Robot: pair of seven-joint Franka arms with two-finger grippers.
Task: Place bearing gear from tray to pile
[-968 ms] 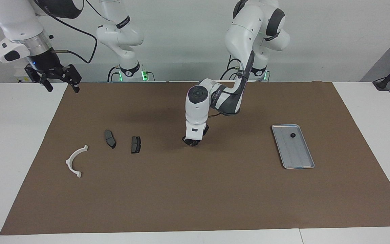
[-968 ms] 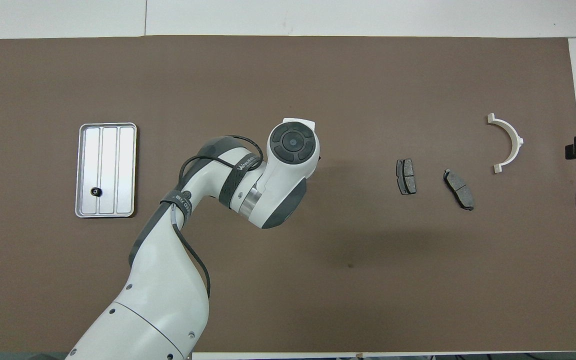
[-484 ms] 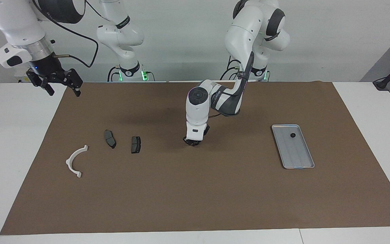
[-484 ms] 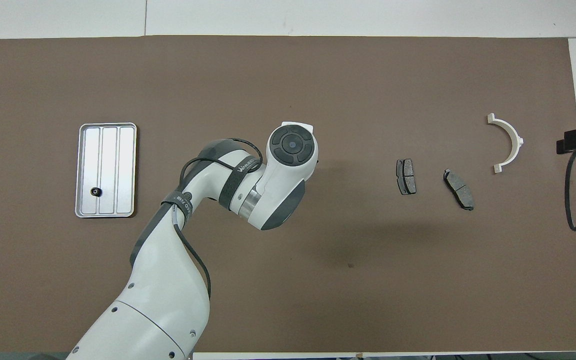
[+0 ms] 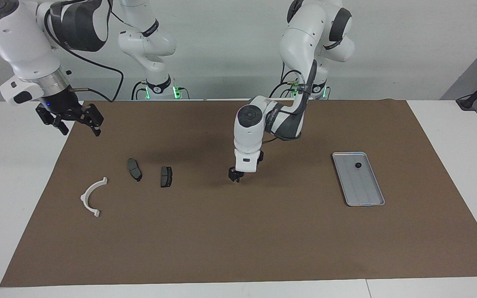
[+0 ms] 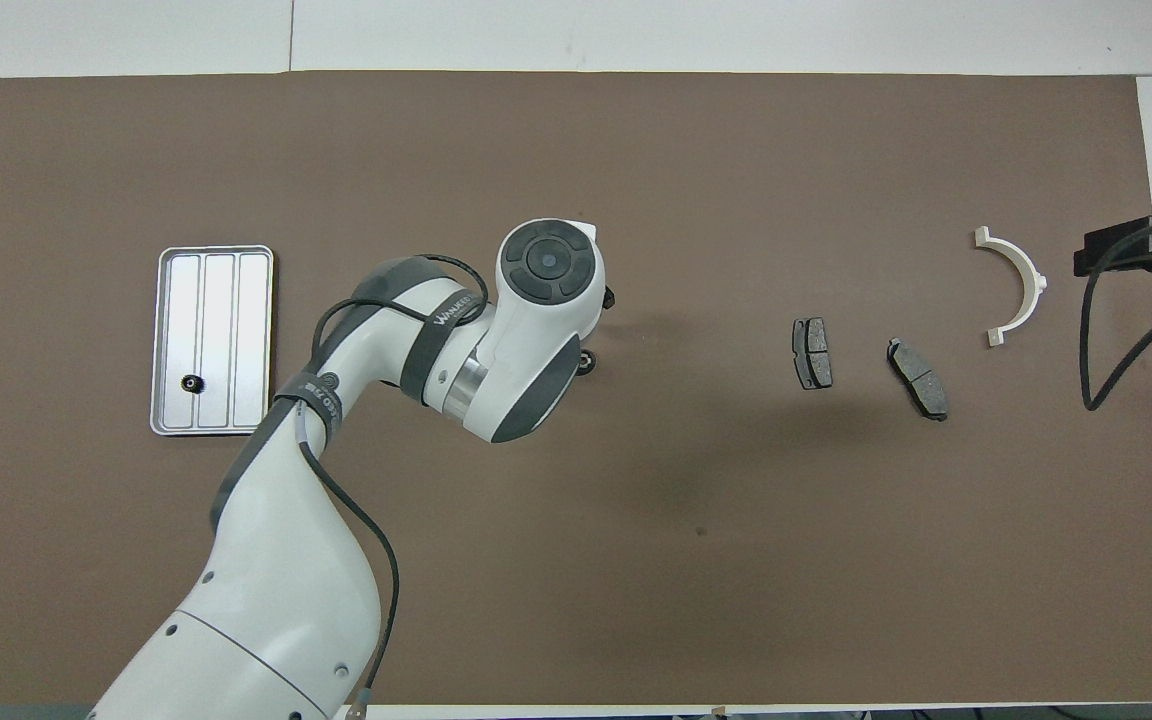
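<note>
Bright, even light from above; soft shadows pool on the brown mat (image 5: pixel 263 231), tray (image 6: pixel 162 330) gleaming, everything sharp.

One tray (image 5: pixel 367 198) lies on one brown mat (image 5: pixel 238 248), with one small black gear (image 5: pixel 358 165) in it, at the end nearer the robots. Another small dark round part (image 6: pixel 587 362) shows on the mat beside the left arm's wrist — too small to tell whether it is a second gear. Well apart from the tray, toward the right arm's end of the table, lie two dark grey plates (image 5: pixel 134 169) (image 5: pixel 166 176) and one white half-ring bracket (image 5: pixel 90 198). Two grippers — the left gripper (image 5: pixel 234 176) and the right gripper (image 5: pixel 77 121).
</note>
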